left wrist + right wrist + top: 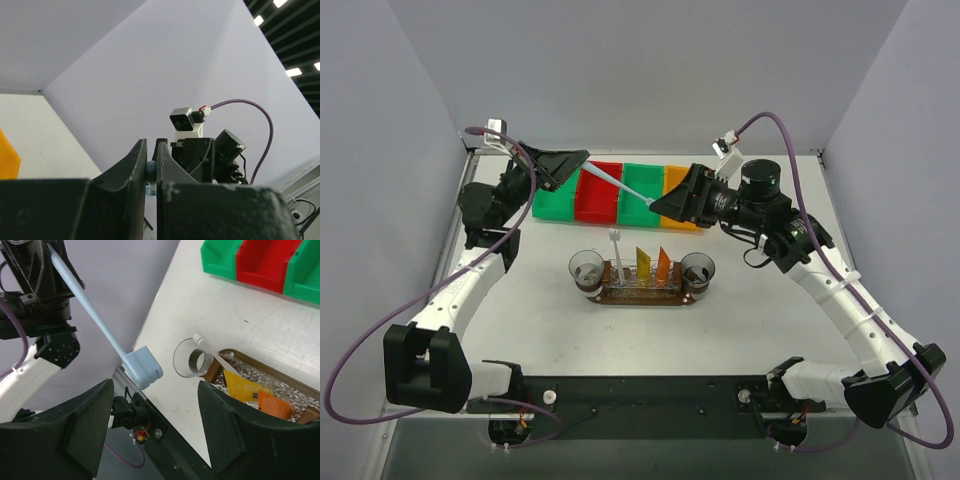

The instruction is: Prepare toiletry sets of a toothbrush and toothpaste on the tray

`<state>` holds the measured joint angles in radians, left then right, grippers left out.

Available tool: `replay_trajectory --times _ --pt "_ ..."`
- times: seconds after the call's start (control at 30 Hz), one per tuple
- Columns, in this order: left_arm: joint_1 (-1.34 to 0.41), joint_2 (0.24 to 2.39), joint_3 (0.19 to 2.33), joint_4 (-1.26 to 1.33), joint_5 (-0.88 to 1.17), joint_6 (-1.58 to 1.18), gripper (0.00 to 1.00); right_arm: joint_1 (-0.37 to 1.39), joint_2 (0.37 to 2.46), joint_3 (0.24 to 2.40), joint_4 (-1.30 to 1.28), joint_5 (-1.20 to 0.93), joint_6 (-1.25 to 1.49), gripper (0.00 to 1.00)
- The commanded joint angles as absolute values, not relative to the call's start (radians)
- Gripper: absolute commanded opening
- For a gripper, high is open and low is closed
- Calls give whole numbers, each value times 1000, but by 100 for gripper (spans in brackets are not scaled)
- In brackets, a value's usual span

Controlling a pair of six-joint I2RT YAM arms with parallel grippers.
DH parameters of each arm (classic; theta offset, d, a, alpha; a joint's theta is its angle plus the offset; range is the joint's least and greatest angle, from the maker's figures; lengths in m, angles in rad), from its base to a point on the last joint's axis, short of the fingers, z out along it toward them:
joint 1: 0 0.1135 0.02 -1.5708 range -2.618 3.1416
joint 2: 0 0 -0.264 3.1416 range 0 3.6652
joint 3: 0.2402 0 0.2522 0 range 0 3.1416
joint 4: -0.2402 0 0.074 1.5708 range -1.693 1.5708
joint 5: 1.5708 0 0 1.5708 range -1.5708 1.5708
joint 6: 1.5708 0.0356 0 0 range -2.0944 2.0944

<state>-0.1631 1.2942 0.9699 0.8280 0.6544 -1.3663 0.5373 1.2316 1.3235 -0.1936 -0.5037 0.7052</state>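
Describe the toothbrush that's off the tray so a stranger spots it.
Find the coloured bins at the far side of the table. Above them a toothbrush slants in midair, handle pinched in the left gripper, head at the open right gripper. The other toothbrush stands upright on the tray.

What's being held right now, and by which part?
The left gripper pinches a toothbrush by its handle end; the right gripper is open near its head.
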Motion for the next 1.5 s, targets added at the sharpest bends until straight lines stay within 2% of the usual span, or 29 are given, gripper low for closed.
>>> replay_trajectory --times 0.0,0.23,0.57,0.83,1.03,1.1,1.13,1.23,1.3,1.33,1.37,1.47 --pt "-176 1284 946 1058 591 -1463 0 538 1177 1249 88 -567 816 63" --pt "-199 1278 931 1080 572 -1506 0 538 1186 1213 213 -614 848 63" --pt "-207 1266 920 1083 563 -1505 0 538 1213 1224 270 -650 874 49" --pt "-209 1272 928 1083 549 -1503 0 540 1223 1227 276 -676 885 48" --pt "-210 1258 920 1054 549 -1485 0 538 1221 1230 275 -680 881 36" --pt "-210 1250 922 1034 551 -1470 0 538 1223 1229 275 -677 881 28" --pt "-210 1247 923 1017 554 -1465 0 538 1226 1230 279 -680 881 21" --pt "-209 1243 933 982 574 -1448 0 537 1223 1230 281 -683 879 10" --pt "-210 1238 934 962 594 -1433 8 537 1221 1232 281 -681 873 6" --pt "-210 1233 934 939 598 -1427 17 538 1220 1232 276 -681 871 3" --pt "-210 1227 934 922 603 -1417 32 538 1218 1232 273 -681 868 2" --pt "-209 1212 946 836 620 -1368 54 538 1207 1238 242 -683 848 0"
